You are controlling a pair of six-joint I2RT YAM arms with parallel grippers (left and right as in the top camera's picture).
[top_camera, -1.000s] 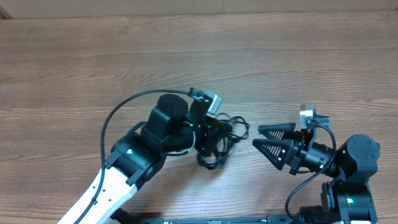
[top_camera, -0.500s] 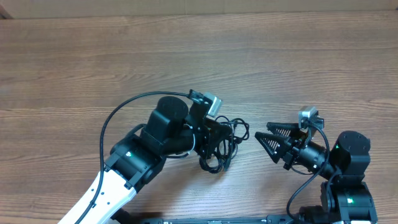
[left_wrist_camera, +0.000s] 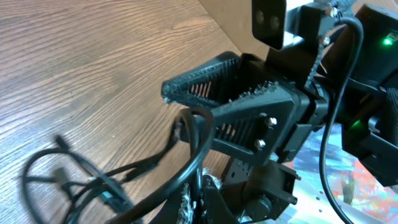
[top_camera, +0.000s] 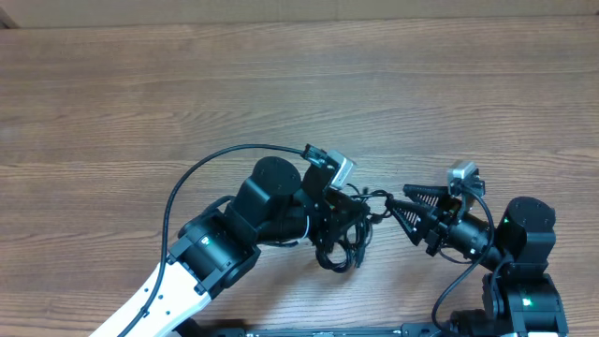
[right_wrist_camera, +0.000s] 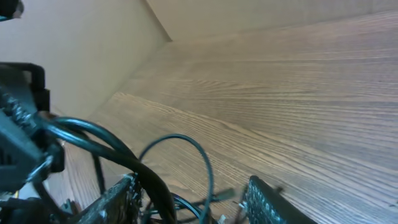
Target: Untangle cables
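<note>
Cables [top_camera: 359, 213]: black tangle held above worktop [top_camera: 281, 94]. Left claw [top_camera: 334, 227]: clamped on tangle. Right claw [top_camera: 397, 199]: jaws apart, straddling one loop.

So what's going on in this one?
Two arms are working on a tangle of cables held above the table. The left gripper is shut on the bundle. The right gripper faces it with its fingers apart and a cable loop at the gap between them, not gripped yet.
</note>
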